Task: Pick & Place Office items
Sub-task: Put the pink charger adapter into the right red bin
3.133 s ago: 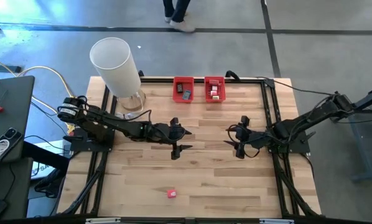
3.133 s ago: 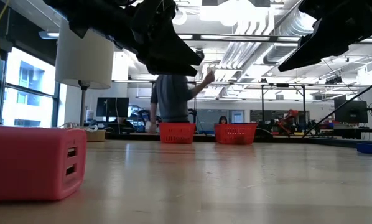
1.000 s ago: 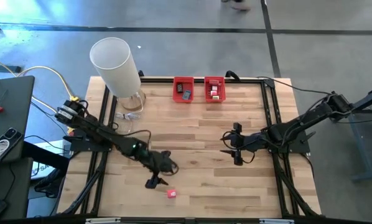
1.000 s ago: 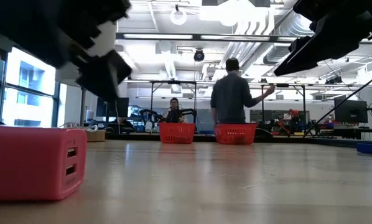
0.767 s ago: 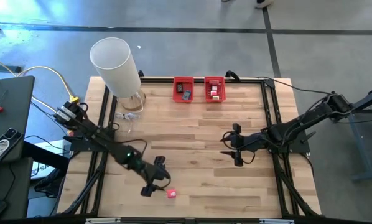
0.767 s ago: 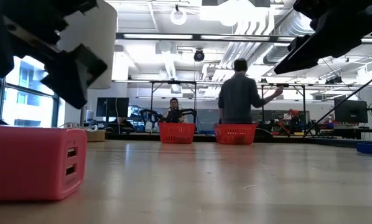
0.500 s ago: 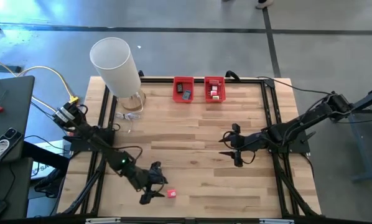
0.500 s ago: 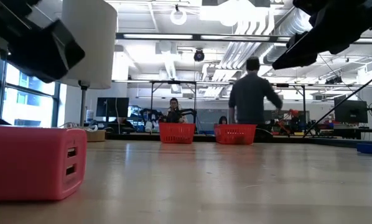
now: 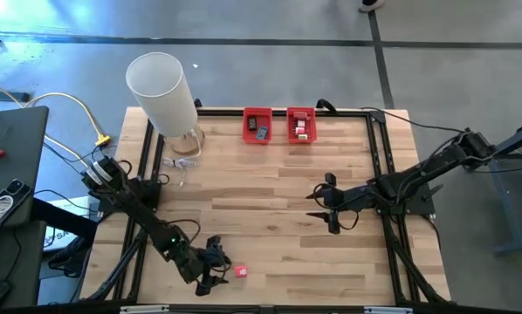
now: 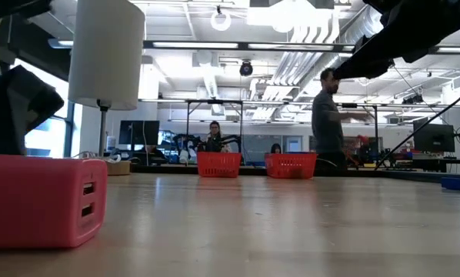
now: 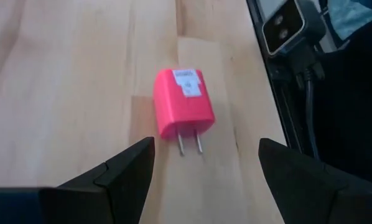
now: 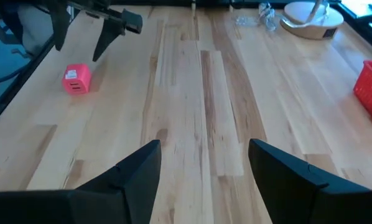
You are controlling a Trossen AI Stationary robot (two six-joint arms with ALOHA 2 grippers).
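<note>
Here, my left end effector (image 9: pixel 210 272) hangs low near the front edge of the tabletop (image 9: pixel 278 227), at about seven o'clock from its centre, its fingers spread apart and empty. The pink plug adapter (image 9: pixel 241 271) lies just beside it, toward the three o'clock side, not touched; in my left wrist view the adapter (image 11: pixel 184 111) rests flat on the wood with its two metal prongs pointing back at me, framed between my open fingers (image 11: pixel 120 177). From the level camera the same adapter (image 10: pixel 44 200) fills the near left corner, two slots showing on its face. My right end effector (image 9: pixel 326 202) hovers near the middle of the tabletop, a little toward three o'clock, also spread open and holding nothing. Two red bins (image 9: pixel 278 125) sit side by side at the twelve o'clock edge, each with small pieces inside that I cannot make out clearly. A tall white cylinder (image 9: pixel 161 94) stands at the ten o'clock corner. Beyond the tabletop, a person (image 10: pixel 329 123) stands in the room behind the bins.
</note>
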